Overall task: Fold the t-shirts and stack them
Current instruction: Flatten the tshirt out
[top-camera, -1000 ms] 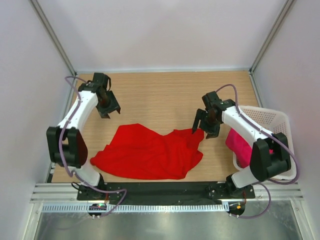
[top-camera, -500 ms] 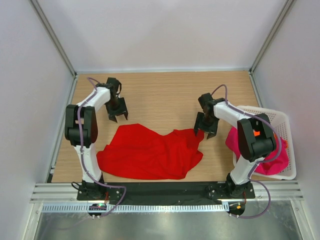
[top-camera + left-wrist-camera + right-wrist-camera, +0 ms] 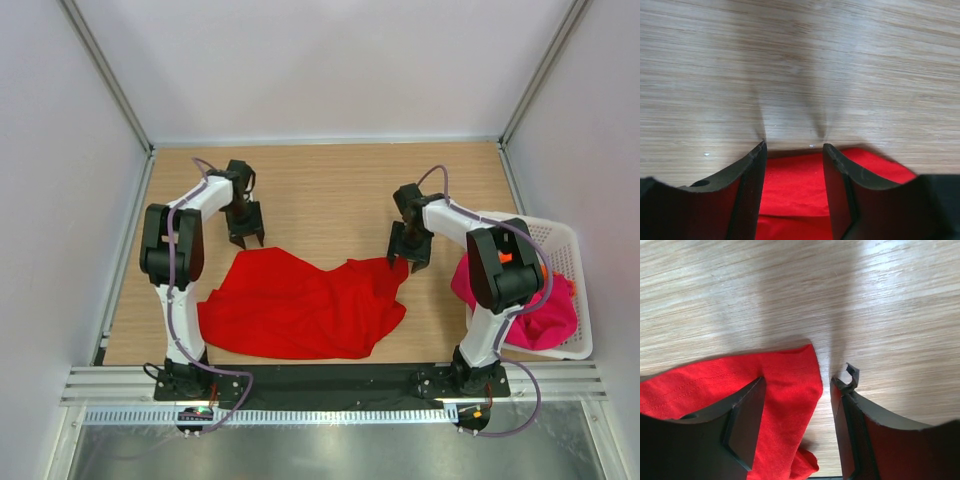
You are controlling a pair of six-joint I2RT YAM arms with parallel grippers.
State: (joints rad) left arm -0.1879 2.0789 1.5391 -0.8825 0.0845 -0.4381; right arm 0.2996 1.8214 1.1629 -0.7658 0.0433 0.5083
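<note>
1. Left gripper (image 3: 794,146): the fingers (image 3: 752,170) stand moderately apart with nothing clamped. The tips sit low at the far edge of the red t-shirt (image 3: 792,185), and cloth shows in the gap between them.
2. Right gripper (image 3: 797,377): the fingers (image 3: 747,415) stand wide apart and are not closed on anything. One finger is over the red t-shirt (image 3: 785,385) and the other over bare wood, with the shirt's corner lying between them.
3. Count of arms: two. In the overhead view, the left gripper (image 3: 246,238) is at the shirt's far left edge and the right gripper (image 3: 408,258) at its far right corner.
4. Count of t-shirts visible: two.
   - The red t-shirt (image 3: 300,305) lies spread and rumpled on the wooden table (image 3: 320,190), between the arms.
   - The magenta-pink t-shirt (image 3: 545,318) is bunched up.
5. Count of containers: one. The white lattice basket (image 3: 560,240) stands at the right edge of the table and holds the magenta-pink t-shirt, part of which drapes over the left rim.
</note>
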